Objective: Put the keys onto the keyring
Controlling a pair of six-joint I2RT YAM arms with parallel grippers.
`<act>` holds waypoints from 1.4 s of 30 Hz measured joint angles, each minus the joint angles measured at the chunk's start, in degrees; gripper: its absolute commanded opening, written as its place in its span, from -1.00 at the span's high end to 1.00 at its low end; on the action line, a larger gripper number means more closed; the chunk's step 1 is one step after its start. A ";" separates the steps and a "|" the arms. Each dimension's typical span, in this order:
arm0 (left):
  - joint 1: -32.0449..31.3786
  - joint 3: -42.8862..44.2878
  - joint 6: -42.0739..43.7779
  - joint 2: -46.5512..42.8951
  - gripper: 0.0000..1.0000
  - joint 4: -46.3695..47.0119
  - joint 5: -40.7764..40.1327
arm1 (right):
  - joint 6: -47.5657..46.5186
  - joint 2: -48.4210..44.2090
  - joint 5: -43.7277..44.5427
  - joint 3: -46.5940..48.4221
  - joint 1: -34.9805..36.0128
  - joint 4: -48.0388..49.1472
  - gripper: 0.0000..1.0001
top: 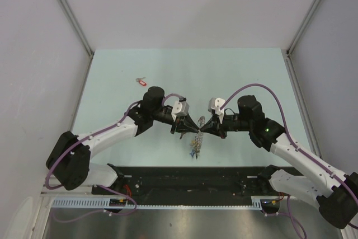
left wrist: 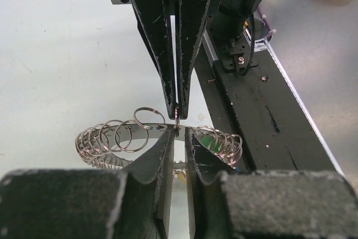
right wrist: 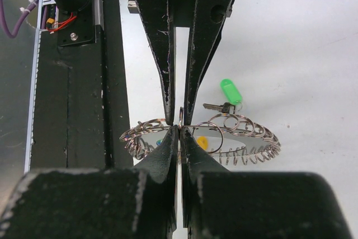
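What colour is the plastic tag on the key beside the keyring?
Bright green tag; clearest in the right wrist view.

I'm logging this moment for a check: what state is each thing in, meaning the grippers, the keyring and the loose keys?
keyring: gripped from both sides, small rings fanned along its hoop.
left gripper: nearly shut on the keyring.
right gripper: shut on the keyring, tips facing the left gripper's.
green-tagged key: lying loose on the table, off the keyring.
red-tagged key: lying loose on the table, off the keyring.
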 measured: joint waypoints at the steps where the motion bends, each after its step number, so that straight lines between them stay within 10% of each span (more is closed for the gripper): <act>1: -0.02 0.00 0.00 0.00 0.68 0.00 0.02 | 0.02 0.02 -0.02 0.00 0.00 0.00 1.00; 12: -0.37 0.00 -0.59 0.02 0.99 0.24 -0.20 | -0.79 0.09 -0.79 0.02 0.22 -0.24 1.00; 16: -0.37 -0.07 -1.84 0.02 0.99 1.38 -0.90 | -0.94 0.13 -0.02 0.52 0.22 -0.63 0.44; 25: -0.81 -0.37 -5.88 -1.14 0.99 4.72 -11.19 | 3.13 -5.46 7.87 1.11 0.66 0.44 -0.15; 42: 6.64 5.42 -14.21 -8.24 0.99 3.41 -34.91 | 13.25 -9.42 25.09 1.97 1.07 -0.35 -0.24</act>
